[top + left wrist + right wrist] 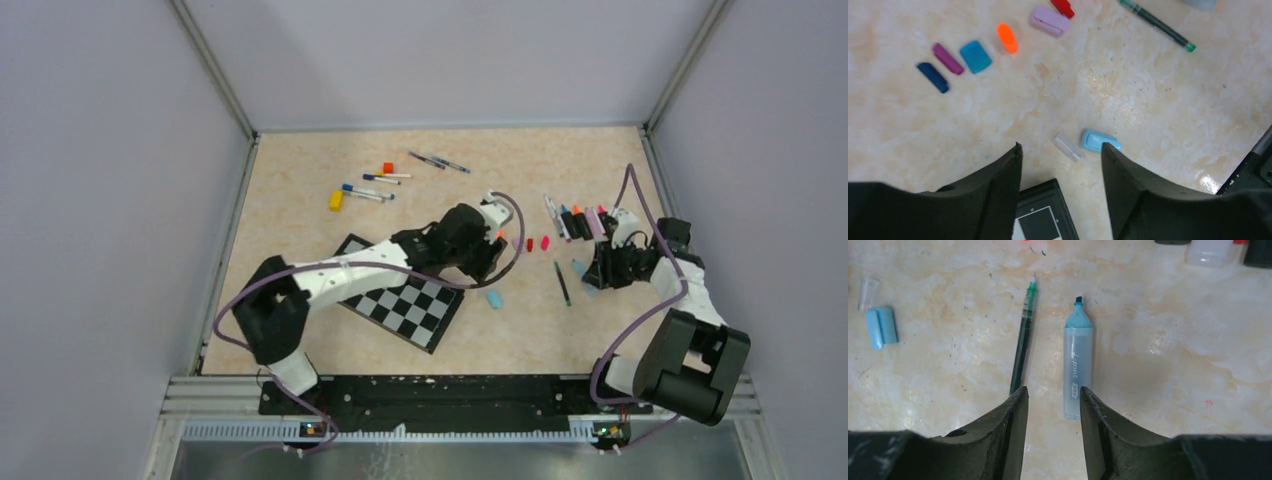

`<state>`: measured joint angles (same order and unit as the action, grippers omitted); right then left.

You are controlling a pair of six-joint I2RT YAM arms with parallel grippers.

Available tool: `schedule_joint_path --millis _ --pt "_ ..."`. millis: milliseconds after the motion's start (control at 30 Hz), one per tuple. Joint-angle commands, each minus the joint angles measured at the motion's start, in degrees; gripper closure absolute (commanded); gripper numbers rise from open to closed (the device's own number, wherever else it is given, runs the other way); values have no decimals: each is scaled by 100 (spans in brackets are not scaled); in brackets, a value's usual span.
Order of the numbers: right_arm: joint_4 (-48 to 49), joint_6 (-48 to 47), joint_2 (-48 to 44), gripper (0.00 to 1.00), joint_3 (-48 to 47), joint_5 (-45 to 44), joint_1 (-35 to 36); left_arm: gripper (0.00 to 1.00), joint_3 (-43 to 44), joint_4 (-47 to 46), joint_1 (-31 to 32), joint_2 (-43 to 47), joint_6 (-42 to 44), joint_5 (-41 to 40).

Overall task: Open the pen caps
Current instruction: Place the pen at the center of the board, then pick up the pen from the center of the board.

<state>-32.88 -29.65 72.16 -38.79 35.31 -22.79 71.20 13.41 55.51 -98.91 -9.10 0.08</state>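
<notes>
In the left wrist view a row of loose pen caps lies on the table: navy (932,77), purple (947,58), teal (975,56), orange (1007,38), lilac (1050,20) and red (1063,7). A light blue cap (1100,141) and a clear cap (1068,147) lie just beyond my left gripper (1062,150), which is open and holds nothing. My right gripper (1053,392) is open too, with the rear end of a light blue highlighter showing between its fingers. Ahead of it lie that uncapped highlighter (1078,365) and an uncapped green pen (1024,340).
A chessboard (400,300) lies under the left arm. Several uncapped markers (575,220) are lined up at the back right. More pens (370,185), a yellow block (336,200) and an orange-red cube (388,168) sit at the back left.
</notes>
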Motion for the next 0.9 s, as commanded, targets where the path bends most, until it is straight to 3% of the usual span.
schedule_joint_path --millis 0,100,133,300,433,533,633,867 --pt "-82 -331 -523 59 -266 544 -51 31 -509 -812 -8 1284 409 -693" --pt "-115 -444 -824 58 -285 940 -51 4 -1127 -1380 -122 2074 481 -872" --pt "-140 -492 -924 58 -306 1119 -51 2 -1334 -1592 -202 2345 444 -863" --pt "-222 -569 -1204 57 -583 2013 -51 1 -1912 -1794 -1139 3312 -321 -117" --pt "340 98 -1238 57 -657 2882 -51 1 -2169 -1667 -2216 3539 -1229 842" --pt "1041 634 -1222 57 -264 3173 -51 1 -2239 -1619 -2864 3358 -1789 1319" --pt "1090 499 -1210 55 -43 2819 -50 1 -2023 -1544 -3300 2907 -2118 1613" --pt "1053 414 -889 55 -94 2762 -50 1 -407 -1037 -3383 1166 -1700 2013"
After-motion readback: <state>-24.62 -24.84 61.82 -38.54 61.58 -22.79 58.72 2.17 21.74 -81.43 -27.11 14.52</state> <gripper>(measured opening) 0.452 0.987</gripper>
